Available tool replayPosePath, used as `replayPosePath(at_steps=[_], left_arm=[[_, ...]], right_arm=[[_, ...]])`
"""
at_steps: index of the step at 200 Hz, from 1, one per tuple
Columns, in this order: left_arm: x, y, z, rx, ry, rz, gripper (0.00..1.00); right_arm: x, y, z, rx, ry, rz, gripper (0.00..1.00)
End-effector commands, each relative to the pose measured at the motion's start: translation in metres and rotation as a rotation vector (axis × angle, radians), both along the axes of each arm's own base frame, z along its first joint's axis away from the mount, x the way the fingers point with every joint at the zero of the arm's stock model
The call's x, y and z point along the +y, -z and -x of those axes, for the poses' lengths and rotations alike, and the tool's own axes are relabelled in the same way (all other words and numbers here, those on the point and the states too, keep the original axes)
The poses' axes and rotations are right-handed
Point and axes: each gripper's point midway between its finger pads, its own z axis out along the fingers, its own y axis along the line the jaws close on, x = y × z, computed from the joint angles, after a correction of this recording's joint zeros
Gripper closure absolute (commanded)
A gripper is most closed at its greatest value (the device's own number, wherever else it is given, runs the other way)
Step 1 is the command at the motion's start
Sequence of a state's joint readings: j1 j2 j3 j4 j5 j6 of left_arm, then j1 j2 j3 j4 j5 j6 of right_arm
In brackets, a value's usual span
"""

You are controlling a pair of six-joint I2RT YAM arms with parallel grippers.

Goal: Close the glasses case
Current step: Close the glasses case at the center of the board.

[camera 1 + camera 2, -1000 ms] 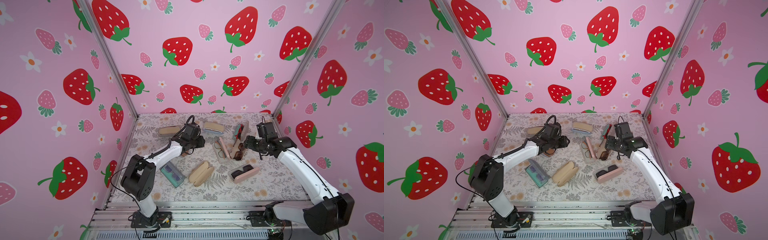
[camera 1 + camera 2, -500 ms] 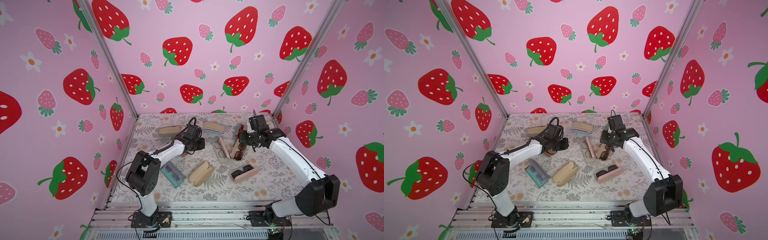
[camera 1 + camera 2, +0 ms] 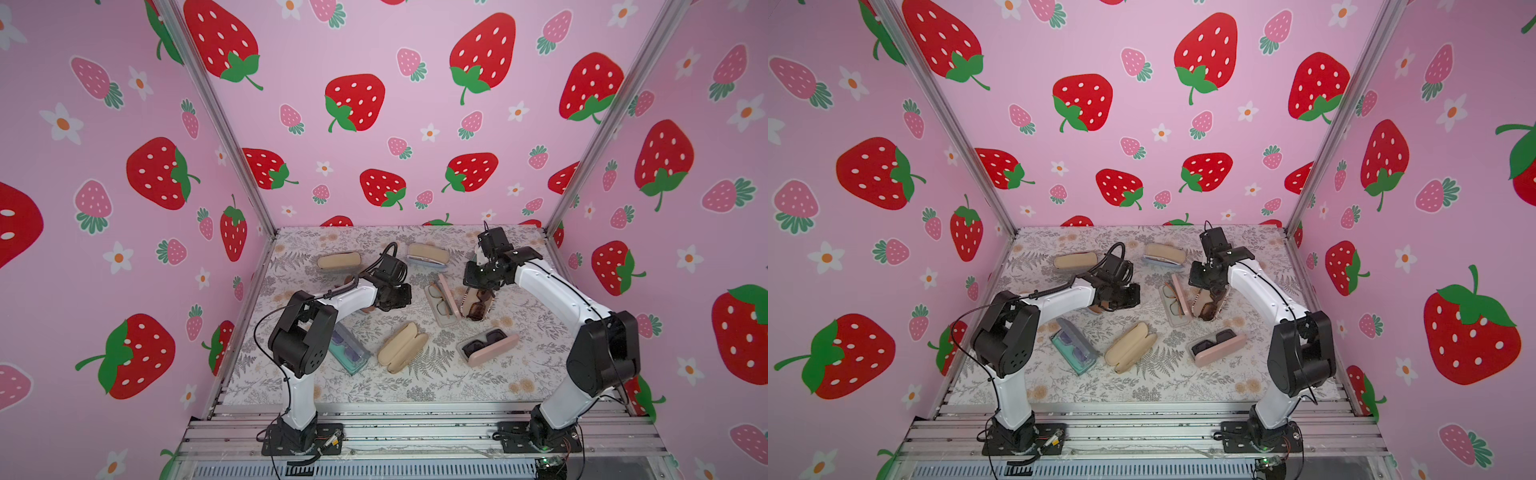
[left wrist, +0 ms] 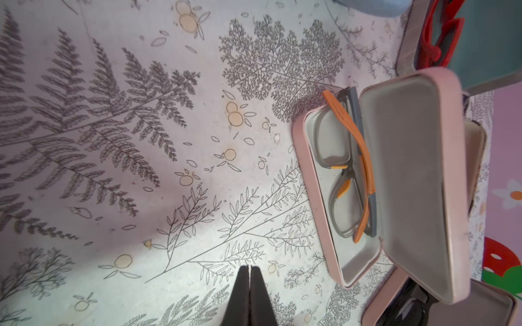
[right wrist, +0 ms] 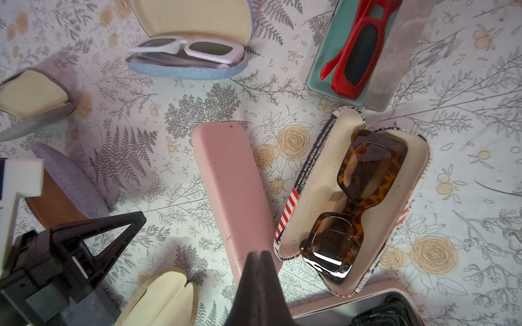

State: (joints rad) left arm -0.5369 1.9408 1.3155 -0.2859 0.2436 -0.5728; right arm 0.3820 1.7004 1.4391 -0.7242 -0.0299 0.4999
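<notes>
An open pink glasses case [image 3: 441, 302] [image 3: 1173, 305] lies mid-table with grey and orange glasses [image 4: 350, 175] in its base. Its lid [image 4: 409, 169] stands raised, and the right wrist view shows the lid's pink outer face [image 5: 234, 183]. My left gripper [image 4: 249, 266] [image 3: 401, 297] is shut and empty, low over the mat to the left of the case. My right gripper [image 5: 260, 252] [image 3: 471, 276] is shut and empty on the case's right side, its tips over one end of the lid. Whether they touch the lid I cannot tell.
A striped case with tortoiseshell sunglasses [image 5: 364, 180] lies right beside the pink lid. A teal case with red sunglasses [image 5: 358, 48] and a blue case with white sunglasses [image 5: 192, 50] are farther back. Nearer the front lie a beige case [image 3: 402, 347], a pink case with dark sunglasses [image 3: 488, 347] and a teal case [image 3: 351, 353].
Both grippers have gone from open to shut. The right arm has swung left and back, bringing its gripper over the pink case's lid. The left gripper has shifted slightly.
</notes>
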Motion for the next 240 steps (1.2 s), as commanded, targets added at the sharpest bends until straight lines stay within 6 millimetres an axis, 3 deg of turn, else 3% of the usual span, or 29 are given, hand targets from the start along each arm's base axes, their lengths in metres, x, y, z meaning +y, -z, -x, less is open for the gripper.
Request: replayPosePath(at_steps=[1,64,141,240], left_arm=[[-0.013,-0.01,-0.007,-0.006,0.025,0.033,1.0],[-0.03,0.006,-0.014,0.034,0.047,0.043,1.0],[-0.049,0.024,-0.008,0.076,0.079,0.032,1.0],[-0.068,0.031,-0.001,0.094,0.11,0.047,1.0]], right_arm=[[0.007,0.001,-0.003,0.006,-0.025,0.011,1.0],[0.01,0.022,-0.003,0.048,-0.027,0.039,1.0],[0.018,0.038,0.0,0.086,-0.046,0.044,1.0],[0.031,0.051,0.007,0.118,-0.071,0.049,1.0]])
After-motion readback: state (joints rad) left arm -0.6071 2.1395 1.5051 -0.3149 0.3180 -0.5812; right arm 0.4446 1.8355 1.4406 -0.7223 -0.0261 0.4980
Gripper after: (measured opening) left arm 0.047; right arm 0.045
